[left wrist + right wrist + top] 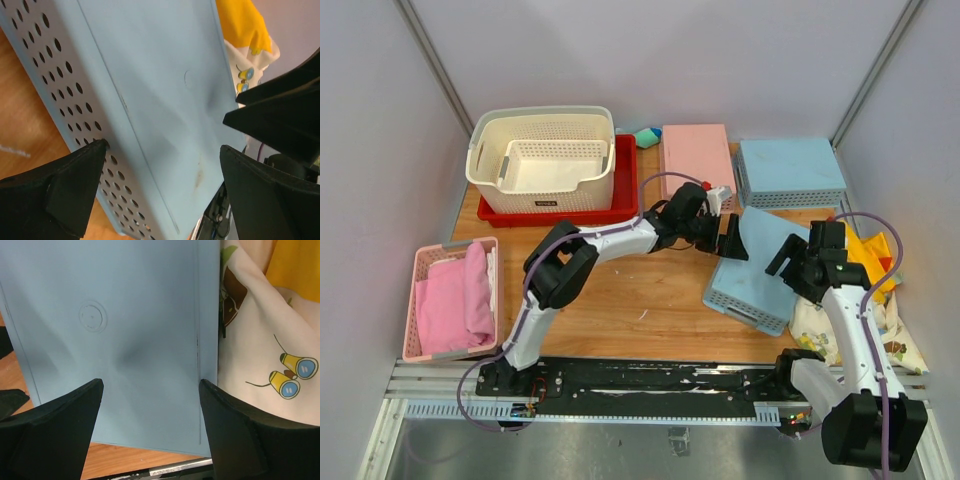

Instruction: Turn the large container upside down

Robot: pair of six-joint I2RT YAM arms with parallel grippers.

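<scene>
From my seat the large container [542, 196], the deep cream perforated basket, stands upright at the far left of the counter [620, 300]. It sits in the red tray [627, 180], with a smaller white basket [555, 165] nested inside it, and neither arm is near it. Both arms are over at the middle right, at a blue perforated basket [755, 280] that lies base up and tilted. My left pincer [731, 240] is at that basket's far left corner, jaws spread wide. On its wrist camera one finger [65, 185] is right by the holed wall and the other hangs over the flat base, and I cannot tell if either touches. My right pincer [788, 262] is also wide, with nothing clamped, poised over the same blue base near its right edge. Beside that edge lies a cream printed cloth [270, 355], with a yellow cloth [875, 255] behind it. At the back stand an overturned pink basket [695, 160] and a second blue basket [790, 170]. At the left edge a pink basket [420, 262] holds a pink towel [455, 300].
</scene>
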